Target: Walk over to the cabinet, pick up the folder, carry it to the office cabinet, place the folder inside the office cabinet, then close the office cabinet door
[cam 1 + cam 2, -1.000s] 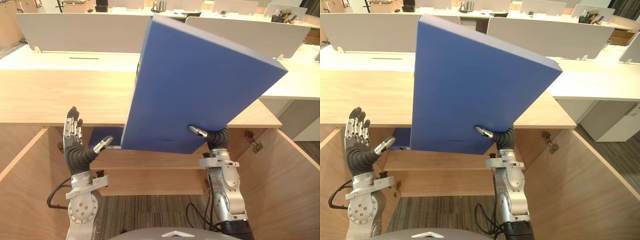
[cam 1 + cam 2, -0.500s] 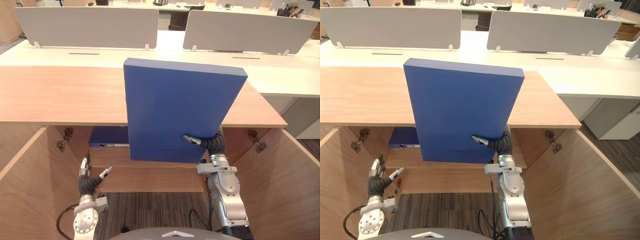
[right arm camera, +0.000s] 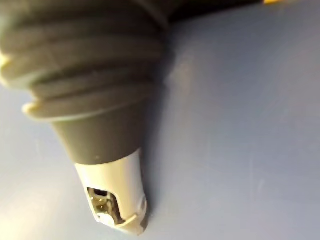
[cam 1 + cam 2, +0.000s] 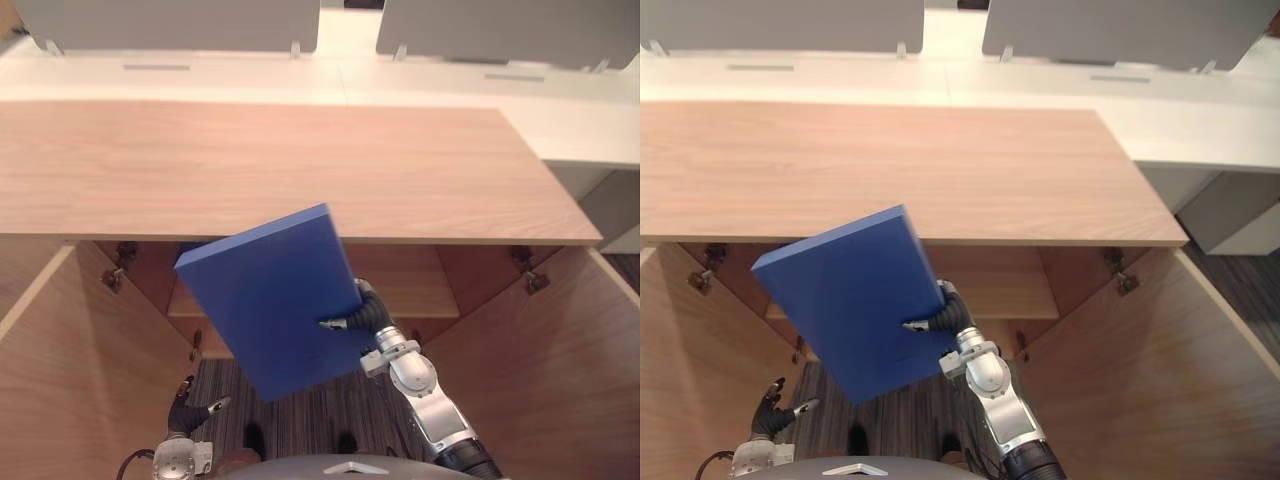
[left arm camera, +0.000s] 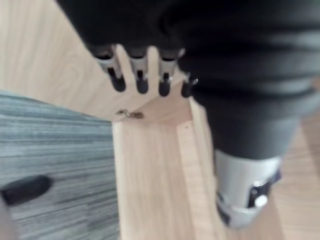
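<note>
The right hand (image 4: 372, 312) comes up from the lower right of the frame and grips the blue folder (image 4: 270, 295). Its thumb (image 4: 335, 323) is pressed flat on the front of the folder, and its fingers are hidden behind it. From up close at the wrist, the thumb (image 3: 115, 195) lies right on the blue cover (image 3: 225, 125).

The folder is in the middle of the frame, up in the air and tilted, with one corner up high and one corner down low. It hangs in front of the open cabinet (image 4: 300, 170). Its top corner is in view just past the front edge of the cabinet's wooden top, and its low corner is over the grey striped carpet (image 4: 330, 410).

Behind the folder there is a wooden shelf (image 4: 410, 290) inside the cabinet. The left door (image 4: 60, 360) and the right door (image 4: 540, 370) both stand wide open.

The left hand (image 4: 190, 410) is small and low in the bottom left of the frame, with loose, open fingers (image 5: 117, 80) and nothing in it
</note>
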